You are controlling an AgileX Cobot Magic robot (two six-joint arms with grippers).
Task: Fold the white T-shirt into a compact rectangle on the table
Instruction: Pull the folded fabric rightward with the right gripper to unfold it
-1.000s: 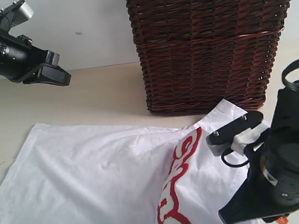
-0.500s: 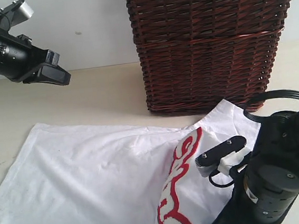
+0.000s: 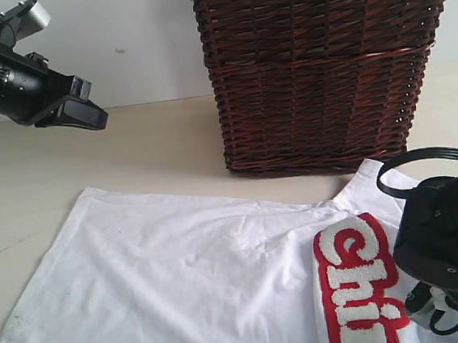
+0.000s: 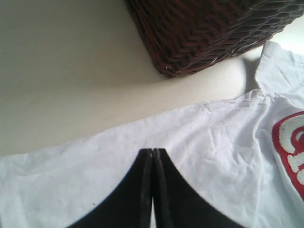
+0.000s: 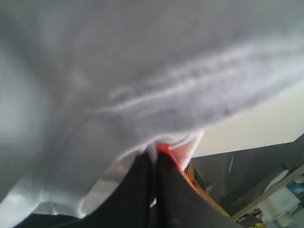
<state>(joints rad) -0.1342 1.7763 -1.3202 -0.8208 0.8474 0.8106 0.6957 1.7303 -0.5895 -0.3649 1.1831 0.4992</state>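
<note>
wicker basket (image 3: 316, 66) top cropped, white T-shirt (image 3: 183, 289) lower part cropped

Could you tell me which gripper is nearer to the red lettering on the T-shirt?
Right. The right gripper grips the white T-shirt close beside the red lettering; the left gripper hangs raised, far off at the left.

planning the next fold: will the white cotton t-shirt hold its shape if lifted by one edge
Probably not: the white cotton T-shirt lies wrinkled on the beige table, looking floppy. Where the right gripper pinches it, the cloth drapes in folds, so it likely sags. Its fuzzy red-outlined lettering may bend less.
</note>
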